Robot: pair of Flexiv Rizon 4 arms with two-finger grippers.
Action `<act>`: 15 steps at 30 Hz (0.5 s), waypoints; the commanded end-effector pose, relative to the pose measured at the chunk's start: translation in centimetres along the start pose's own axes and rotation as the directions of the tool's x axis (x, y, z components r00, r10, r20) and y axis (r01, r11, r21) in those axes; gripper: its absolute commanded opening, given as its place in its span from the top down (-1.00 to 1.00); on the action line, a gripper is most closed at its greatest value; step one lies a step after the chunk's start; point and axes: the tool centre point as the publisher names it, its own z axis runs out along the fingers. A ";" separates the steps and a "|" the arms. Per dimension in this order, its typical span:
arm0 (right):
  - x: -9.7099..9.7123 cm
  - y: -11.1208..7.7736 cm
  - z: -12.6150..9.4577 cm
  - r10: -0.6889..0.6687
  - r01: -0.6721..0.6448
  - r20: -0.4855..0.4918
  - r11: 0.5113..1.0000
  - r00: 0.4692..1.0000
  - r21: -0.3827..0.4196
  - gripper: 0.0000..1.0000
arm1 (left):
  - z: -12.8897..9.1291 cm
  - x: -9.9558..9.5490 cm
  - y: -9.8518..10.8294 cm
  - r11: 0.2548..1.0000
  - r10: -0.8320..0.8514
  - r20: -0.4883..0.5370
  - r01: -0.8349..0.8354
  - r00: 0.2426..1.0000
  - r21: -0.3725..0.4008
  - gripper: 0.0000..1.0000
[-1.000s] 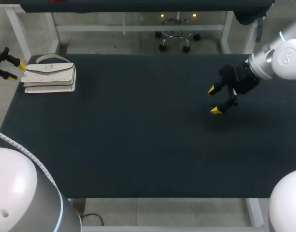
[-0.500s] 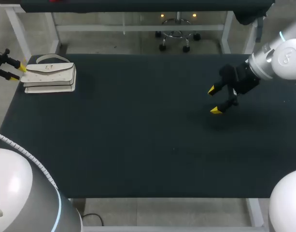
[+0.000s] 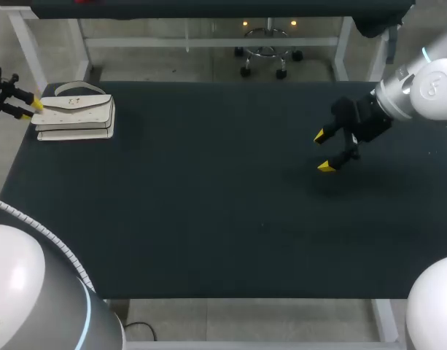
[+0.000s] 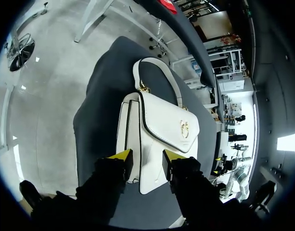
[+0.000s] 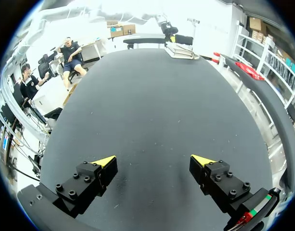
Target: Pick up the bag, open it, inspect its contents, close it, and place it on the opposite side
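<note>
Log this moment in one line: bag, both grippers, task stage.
bag: flat on table, closed | left gripper: open, at bag's end | right gripper: open, empty, above table | stage: pick-up not yet done

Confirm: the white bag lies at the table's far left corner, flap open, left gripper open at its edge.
Wrong on the flap: it is shut, flat over the white bag with its gold clasp in place, as the left wrist view shows. The bag does lie at the table's far left corner, left gripper open at its edge.
</note>
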 end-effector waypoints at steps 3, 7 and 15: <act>0.0 0.0 0.0 -0.001 0.001 0.001 1.000 1.000 -0.001 -1.00 | 0.2 -0.4 -0.9 0.991 0.000 -0.009 -0.001 1.000 -0.132 0.18; 0.0 0.0 0.0 -0.001 0.001 0.001 1.000 1.000 -0.001 -1.00 | 0.4 -0.5 -1.0 0.991 0.000 -0.009 -0.001 1.000 -0.135 0.27; 0.0 0.0 0.0 -0.001 0.001 0.001 1.000 1.000 -0.001 -1.00 | 0.4 -0.6 -1.0 0.991 -0.001 -0.011 -0.001 1.000 -0.135 0.43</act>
